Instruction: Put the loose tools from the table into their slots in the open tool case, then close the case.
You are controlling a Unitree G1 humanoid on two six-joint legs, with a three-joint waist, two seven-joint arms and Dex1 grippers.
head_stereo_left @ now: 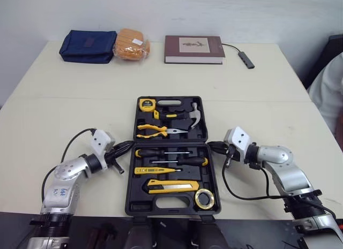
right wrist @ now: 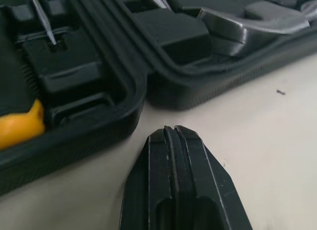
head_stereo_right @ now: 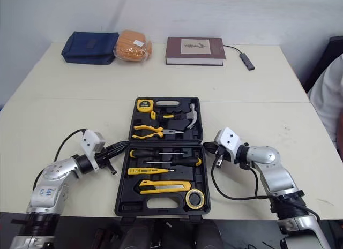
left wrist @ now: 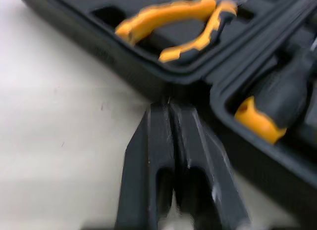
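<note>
Both sets of jaws were clenched on nothing. The left jaws and right jaws sat tip-first just beside either flank of the tool case (head_stereo_left: 129,190), about where its two halves hinge together. I couldn't spot any loose tools on the tabletop (head_stereo_left: 64,115), so I figured the job was down to shutting the lid. My plan was to hook both tips under the side lips of one half, lift evenly so it wouldn't twist, and check nothing sat proud of its slot.

The case itself lay flat open in the middle of the tabletop, in black moulded plastic. The near half held a tape roll (head_stereo_left: 198,199), a yellow utility knife (head_stereo_left: 171,186), a tester (head_stereo_left: 153,170) and two screwdrivers (head_stereo_left: 149,152). The far half had the pliers (head_stereo_left: 151,131), hammer (head_stereo_left: 194,115) and tape measure (head_stereo_left: 146,104). Way back sat a blue pouch (head_stereo_left: 88,45) and a book (head_stereo_left: 194,49), not my problem.
</note>
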